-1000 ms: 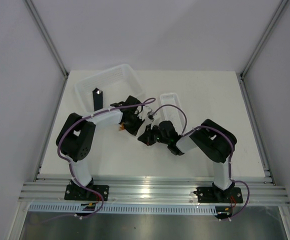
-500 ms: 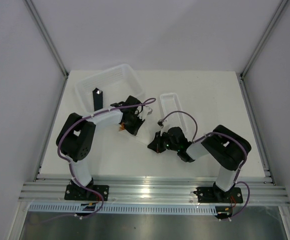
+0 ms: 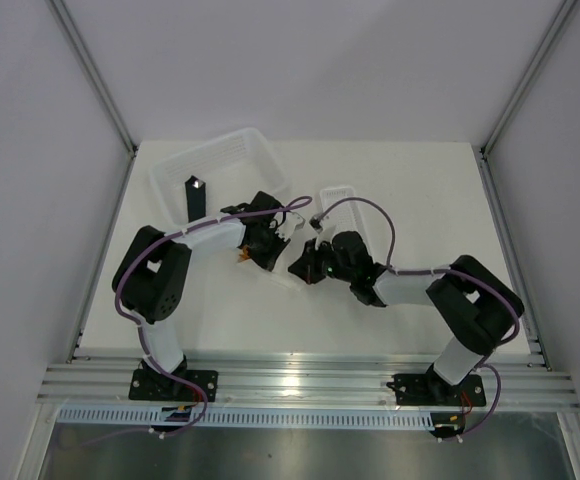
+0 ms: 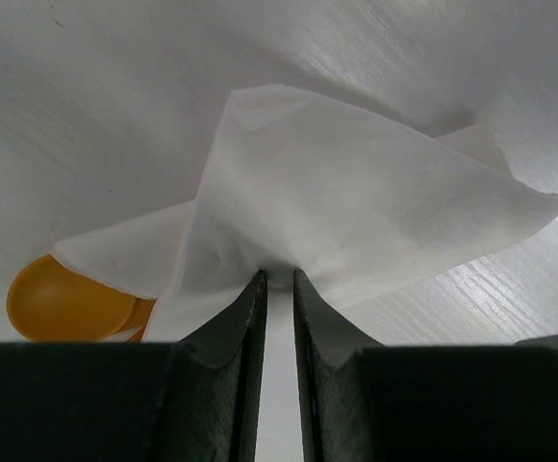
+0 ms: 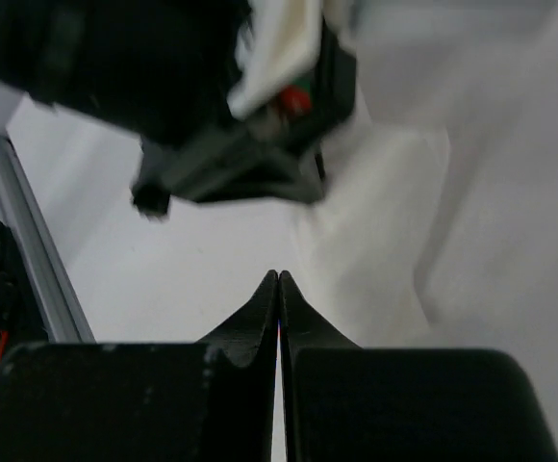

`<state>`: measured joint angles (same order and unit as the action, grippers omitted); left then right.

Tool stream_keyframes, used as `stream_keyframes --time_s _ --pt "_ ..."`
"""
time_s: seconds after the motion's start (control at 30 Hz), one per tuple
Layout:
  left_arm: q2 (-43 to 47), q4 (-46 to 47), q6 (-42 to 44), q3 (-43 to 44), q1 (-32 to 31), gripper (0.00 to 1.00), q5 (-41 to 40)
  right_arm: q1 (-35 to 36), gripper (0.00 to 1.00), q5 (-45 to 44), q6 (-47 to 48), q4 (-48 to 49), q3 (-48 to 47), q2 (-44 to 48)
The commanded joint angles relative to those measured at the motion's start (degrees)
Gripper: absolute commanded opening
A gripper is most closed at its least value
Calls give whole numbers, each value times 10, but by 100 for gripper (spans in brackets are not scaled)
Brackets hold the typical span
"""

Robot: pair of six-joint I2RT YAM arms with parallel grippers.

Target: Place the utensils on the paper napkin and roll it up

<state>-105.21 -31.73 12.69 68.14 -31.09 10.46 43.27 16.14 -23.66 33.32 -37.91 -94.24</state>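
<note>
Since half a second ago the right arm has swung forward again from its pulled-back spot, carrying its claw toward 11 o'clock until it sits just beside the left one; the left arm has kept its place. In the overhead view, a large white slotted plastic basket (image 3: 225,160) lies at 11 o'clock on the white table (image 3: 420,200). A black upright rectangular block (image 3: 191,197) stands at its near-left side, inside or just beside it, I cannot tell which. Next comes the left claw (image 4: 277,279), its jaws nearly together and pinching a raised fold of the thin white paper napkin (image 4: 356,192), which lies crumpled near the table's middle. In the left wrist view, the round bowl of the small orange plastic spoon (image 4: 63,303) peeks from under the napkin's edge at 8 o'clock. A second orange sliver touches it, though which piece it is cannot be told. Then the right claw (image 5: 278,281), fingers pressed flat together with nothing between them, points at the left wrist's black housing. At 1 o'clock from it lies a narrow white ribbed plastic tray (image 3: 342,195).
</note>
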Motion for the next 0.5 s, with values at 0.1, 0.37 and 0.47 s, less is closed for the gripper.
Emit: stream_keyframes --time_s 0.1,0.37,0.47 --pt "3 -6 17 -21 2 21 2 -3 0 25 -22 71 -72 -112" --pt "4 -10 15 -19 2 21 8 -5 0 -19 -46 62 -74 -176" --pt "3 -11 15 -19 2 21 7 -13 0 -14 -63 38 -66 -190"
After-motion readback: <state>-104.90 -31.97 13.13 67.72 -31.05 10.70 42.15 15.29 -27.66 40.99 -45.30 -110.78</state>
